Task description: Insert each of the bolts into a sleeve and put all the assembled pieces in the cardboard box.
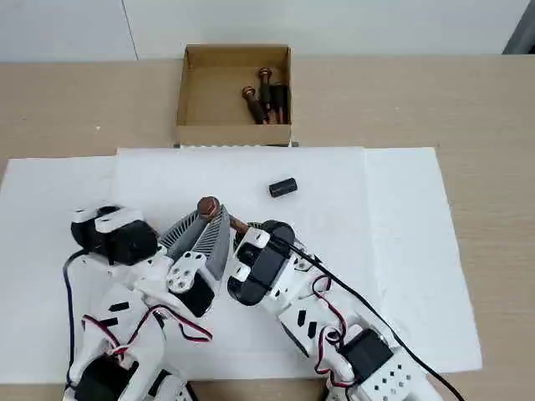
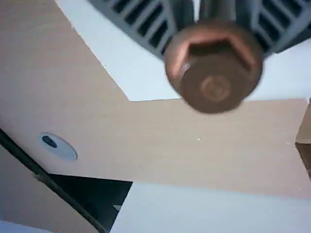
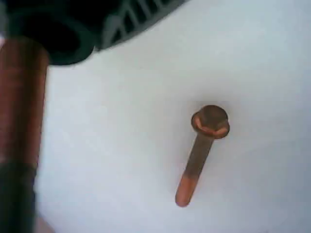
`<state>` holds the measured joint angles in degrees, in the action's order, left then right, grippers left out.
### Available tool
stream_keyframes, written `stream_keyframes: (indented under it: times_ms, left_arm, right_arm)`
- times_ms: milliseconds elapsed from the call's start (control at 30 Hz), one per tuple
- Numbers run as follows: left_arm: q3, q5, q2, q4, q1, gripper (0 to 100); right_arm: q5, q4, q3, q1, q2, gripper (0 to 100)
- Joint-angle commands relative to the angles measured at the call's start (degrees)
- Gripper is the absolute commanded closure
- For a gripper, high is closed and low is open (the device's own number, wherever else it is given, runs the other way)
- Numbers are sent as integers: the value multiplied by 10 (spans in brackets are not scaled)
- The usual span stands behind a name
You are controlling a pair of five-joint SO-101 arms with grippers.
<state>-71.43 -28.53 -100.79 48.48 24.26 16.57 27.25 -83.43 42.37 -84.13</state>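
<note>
My left gripper (image 1: 211,212) is shut on a copper bolt (image 1: 208,205), whose hex head (image 2: 214,68) sits close in the left wrist view between the grey fingers (image 2: 131,14). The bolt's shaft (image 3: 22,97) runs into a black sleeve (image 3: 14,204) that my right gripper (image 1: 247,234) appears to hold, tip to tip with the left one. A second bolt (image 3: 201,153) lies loose on the white mat. Another black sleeve (image 1: 282,187) lies on the mat between the grippers and the cardboard box (image 1: 180,92). Assembled pieces (image 1: 266,96) lie in the box's right half.
The white foam mat (image 1: 401,251) covers most of the table in front of the box. Both arms crowd its near middle. Bare wooden table (image 1: 435,100) surrounds the box.
</note>
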Motion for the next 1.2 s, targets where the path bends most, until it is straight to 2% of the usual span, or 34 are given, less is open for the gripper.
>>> stream_keyframes:
  times_ms: [0, 633, 900, 1167]
  left_arm:
    - [4, 8, -4, -13, 0, 994]
    - [6, 8, -5, 15, 1, 994]
    - [-19, 7, -5, 16, 3, 994]
    - [-57, 6, -4, 14, 4, 994]
  right_arm:
    - [5, -18, 9, 1, -7, 996]
    - [5, -19, 5, 0, -7, 996]
    - [43, -54, 4, 4, -7, 996]
    - [46, -96, 7, 5, -7, 996]
